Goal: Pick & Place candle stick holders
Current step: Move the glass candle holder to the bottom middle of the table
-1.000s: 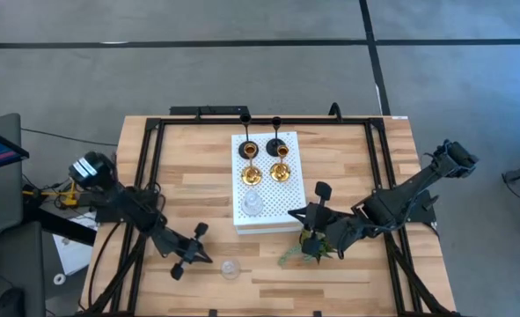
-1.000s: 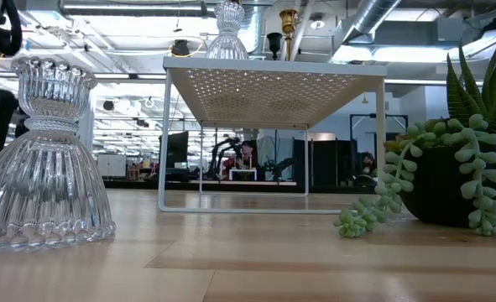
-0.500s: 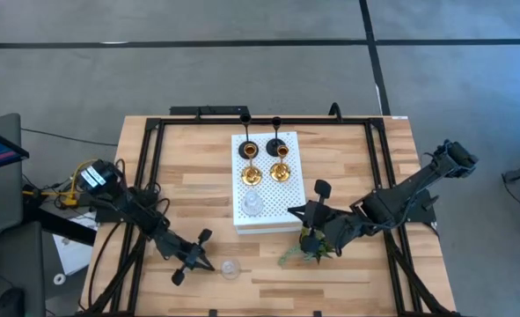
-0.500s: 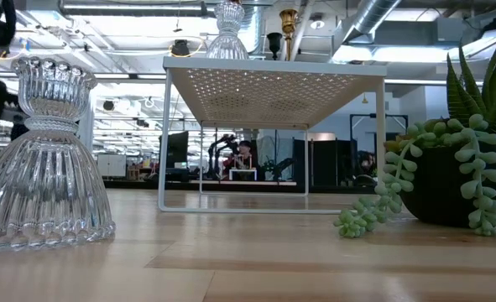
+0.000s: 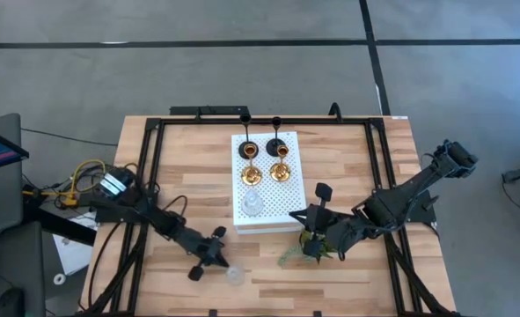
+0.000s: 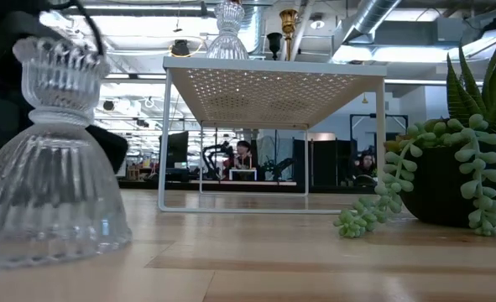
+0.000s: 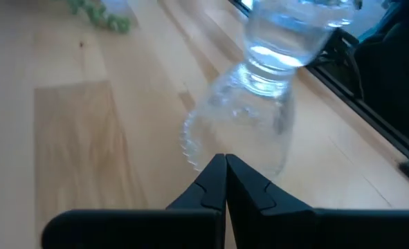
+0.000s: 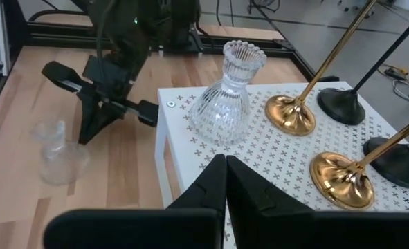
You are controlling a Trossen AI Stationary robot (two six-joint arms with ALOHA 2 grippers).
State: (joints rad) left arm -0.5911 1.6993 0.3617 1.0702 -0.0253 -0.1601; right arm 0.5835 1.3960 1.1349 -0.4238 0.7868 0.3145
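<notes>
A clear glass candle stick holder [image 5: 234, 274] stands on the table near its front edge, leaning a little in the low view [image 6: 53, 159]. My left gripper [image 5: 223, 262] is shut, with its tips at this holder's base. On the white perforated board [image 5: 281, 210] stand two black holders [image 8: 342, 104], two gold holders [image 8: 294, 112] and another clear glass one [image 8: 225, 97]. My right gripper [image 5: 311, 231] is shut. It hovers over the green plant [image 5: 308, 251], beside the board's near right corner. My left gripper touches the flared lower skirt of the glass holder's base [image 7: 221, 142] with the tips of its shut fingers [image 7: 225, 166]. The fingers come nearly level from the table's far left. The holder rests on the table by its base and leans a little.
The green plant in its dark pot [image 6: 449, 180] sits right of the board's near end. The board stands on thin white legs [image 6: 165, 143] above the table. A black frame [image 5: 154, 167] runs along the table's edges. Bare wood lies at the table's front.
My left gripper has gone toward the table's right and near edges, sinking slightly and rolling, until its shut tips reached the glass holder on the table. That holder has slid a little toward the near edge and now leans.
</notes>
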